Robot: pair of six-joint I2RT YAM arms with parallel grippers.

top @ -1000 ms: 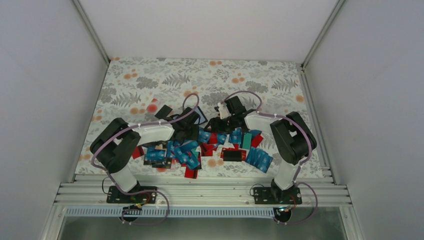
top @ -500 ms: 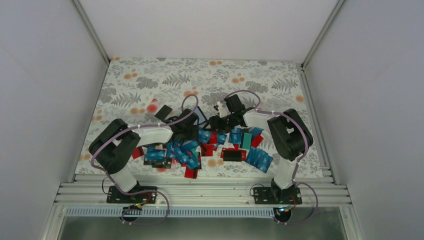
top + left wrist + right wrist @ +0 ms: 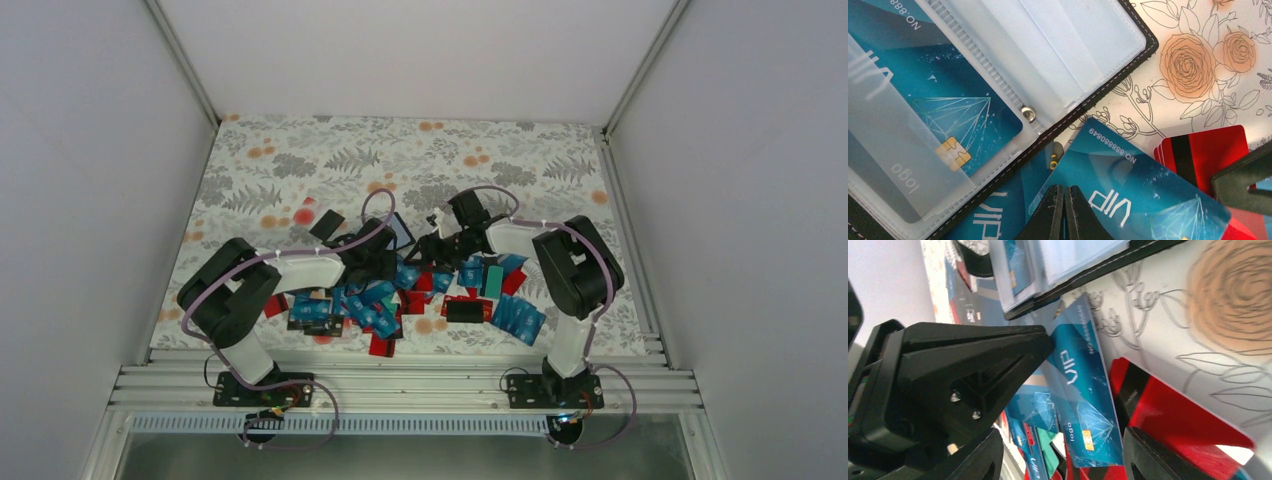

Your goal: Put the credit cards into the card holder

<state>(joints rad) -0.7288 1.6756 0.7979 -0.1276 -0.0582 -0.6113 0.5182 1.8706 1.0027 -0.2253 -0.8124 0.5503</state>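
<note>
The table (image 3: 300, 160), covered in a floral print, carries everything. The left arm (image 3: 300, 265) and right arm (image 3: 570, 265) both reach inward over its near middle, their wrists close together. Below them the credit cards (image 3: 380, 305) lie in a loose overlapping spread, mostly blue, some red.

The card holder (image 3: 1073, 50) lies open on the table at the far edge of that spread (clear plastic sleeves facing up, black stitched border around them). One blue card (image 3: 948, 100) sits inside a sleeve, its gold chip showing.

A blue VIP card (image 3: 1133, 195) lies flat just beside the holder's border, partly over a red card (image 3: 1208, 155). The left jaws are pressed together, their tips low over the near corner of this VIP card; whether they touch it cannot be told. The right jaws are spread wide, one finger (image 3: 973, 460) on each side of the same VIP card and the red one, holding nothing.

A small metal snap stud (image 3: 1028, 113) sits at the holder's fold.
</note>
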